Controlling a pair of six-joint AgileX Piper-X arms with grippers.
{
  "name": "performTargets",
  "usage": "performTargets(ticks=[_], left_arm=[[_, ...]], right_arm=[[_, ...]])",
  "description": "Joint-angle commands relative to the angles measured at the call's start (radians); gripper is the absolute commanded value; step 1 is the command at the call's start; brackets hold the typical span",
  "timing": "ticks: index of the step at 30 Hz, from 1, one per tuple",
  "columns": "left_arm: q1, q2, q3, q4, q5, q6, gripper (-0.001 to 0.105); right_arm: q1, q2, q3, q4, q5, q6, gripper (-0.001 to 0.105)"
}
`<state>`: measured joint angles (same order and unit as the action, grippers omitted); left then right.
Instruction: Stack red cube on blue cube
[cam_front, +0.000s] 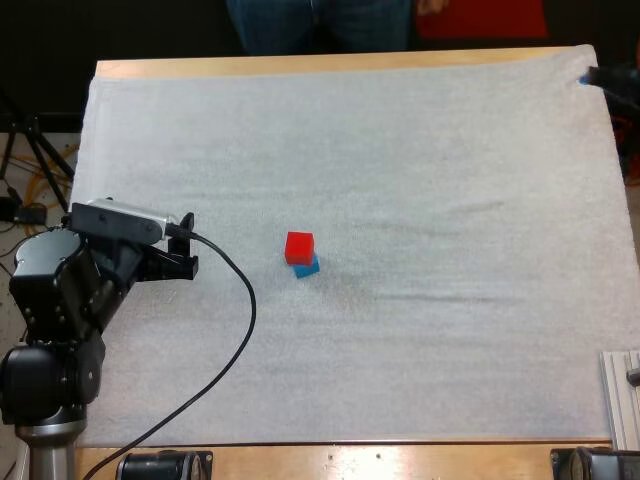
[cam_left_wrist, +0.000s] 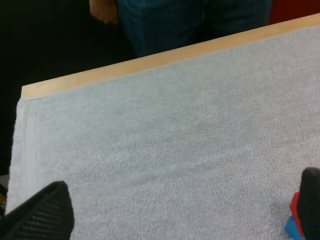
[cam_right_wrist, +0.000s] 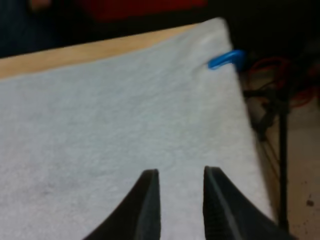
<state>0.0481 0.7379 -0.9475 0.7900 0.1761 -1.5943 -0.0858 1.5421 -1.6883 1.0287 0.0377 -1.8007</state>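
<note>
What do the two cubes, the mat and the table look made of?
The red cube and blue cube: matte, evenly coloured faces with crisp edges, perhaps plastic, foam or painted wood; the look leaves it open. The mat: white terry-like cloth, judging by its fuzzy nap and stitched hem. The table: pale wood or veneer, judging by its smooth, light tan edge.

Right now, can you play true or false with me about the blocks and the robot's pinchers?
1. The red cube sits on the blue cube. True.
2. The left gripper is squeezing the red cube. False: its fingers stand apart, holding nothing, away from the stack.
3. The right gripper is open over the white mat. True.
4. Nobody stands by the table. False: a person's legs show beyond its far edge.
</note>
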Motion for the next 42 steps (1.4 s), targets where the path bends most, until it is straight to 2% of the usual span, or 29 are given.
performTargets(ticks=[1,14,16,22,28,36,42], left_arm=[[0.002,-0.005,-0.005,-0.011,0.007,0.004,0.087],[0.002,-0.023,-0.005,0.012,0.021,0.004,0.087],[0.002,-0.05,-0.005,0.012,0.021,0.007,0.087],[0.002,-0.163,-0.005,0.012,0.021,0.007,0.087],[0.002,-0.332,0.007,0.036,0.107,0.007,0.087],[0.002,-0.54,0.076,0.175,0.109,0.007,0.087],[0.002,-0.681,0.118,0.286,0.112,0.007,0.087]], right_arm=[[-0.005,-0.042,0.031,-0.016,0.007,0.002,0.02],[-0.005,-0.489,0.518,-0.186,0.035,-0.065,0.02],[-0.005,-0.583,0.609,-0.21,0.035,-0.065,0.02],[-0.005,-0.796,0.773,-0.212,0.035,-0.065,0.02],[-0.005,-1.029,0.888,-0.214,0.035,-0.065,0.02],[-0.005,-1.319,0.986,-0.213,0.032,-0.057,0.02],[-0.005,-1.463,0.999,-0.158,0.032,-0.057,0.02]])
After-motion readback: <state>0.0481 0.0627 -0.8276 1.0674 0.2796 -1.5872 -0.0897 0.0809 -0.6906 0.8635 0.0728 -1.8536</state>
